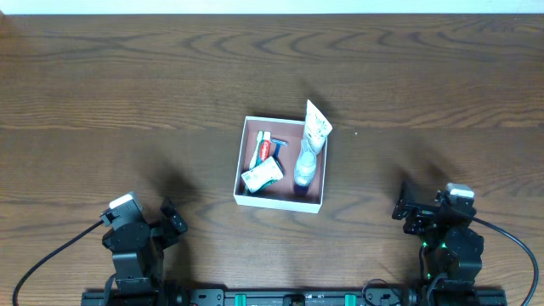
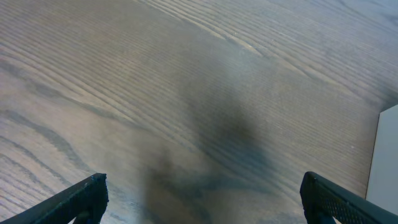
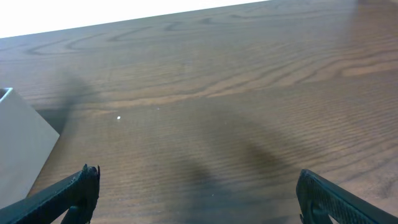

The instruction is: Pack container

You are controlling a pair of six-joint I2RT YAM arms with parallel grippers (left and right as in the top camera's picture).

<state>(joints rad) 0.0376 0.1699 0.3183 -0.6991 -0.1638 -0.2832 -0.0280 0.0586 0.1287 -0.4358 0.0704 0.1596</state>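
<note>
The dark wood bench [image 1: 127, 85] fills every view. The container [image 1: 280, 204] sits at its middle, opening upward. Being square it has no real long axis, and its walls run roughly in line with the bench edges.

Inside, a white tube [image 1: 316, 126] leans out over the far right corner, its length running away from the robot. Beside it is a clear bottle [image 1: 306, 167], with toothpaste [image 1: 269, 150] and a small packet [image 1: 262, 176] on the left half.

The left tool [image 1: 172, 218] and right tool [image 1: 408, 212] hang low near the robot's side, jaws spread wide around bare bench (nothing gripped). The container lies ahead and inward of both, with the left tool perhaps slightly nearer. Only a sliver of its wall shows in each wrist view.
</note>
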